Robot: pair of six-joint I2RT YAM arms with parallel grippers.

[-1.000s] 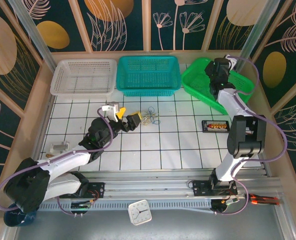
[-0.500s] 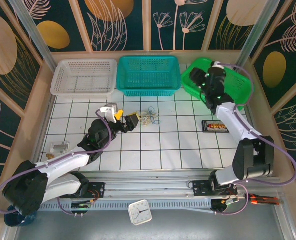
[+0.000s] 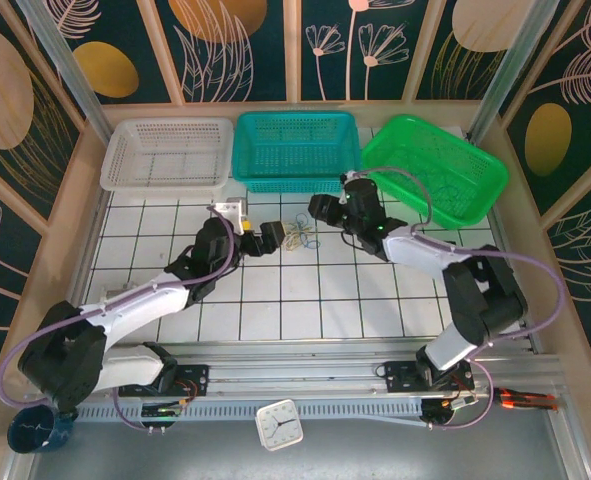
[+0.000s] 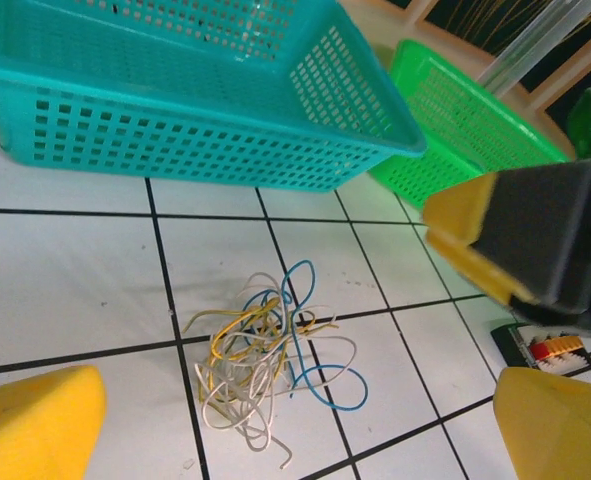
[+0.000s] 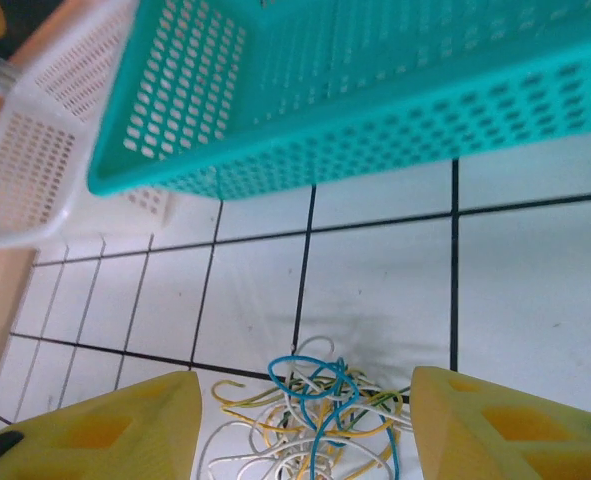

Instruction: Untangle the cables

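The cables (image 3: 298, 236) are a small tangle of blue, yellow and whitish wires lying loose on the white tiled table (image 3: 275, 300), in front of the teal basket. My left gripper (image 3: 256, 236) sits just left of the tangle, open and empty. In the left wrist view the cables (image 4: 270, 350) lie between and just ahead of its yellow fingers (image 4: 35, 425). My right gripper (image 3: 325, 214) hovers at the tangle's right side, open. In the right wrist view the cables (image 5: 315, 420) lie between its yellow fingers (image 5: 505, 425) without touching them.
Three baskets line the back edge: white (image 3: 165, 152), teal (image 3: 297, 150) and green (image 3: 435, 165). A small black tray (image 4: 550, 345) lies to the right of the cables. A clock (image 3: 278, 422) and a red-handled tool (image 3: 520, 400) lie beyond the table's near rail.
The right arm swung from over the green basket leftward and down to the cables. The left gripper edged forward towards the tangle. The cables have not moved.
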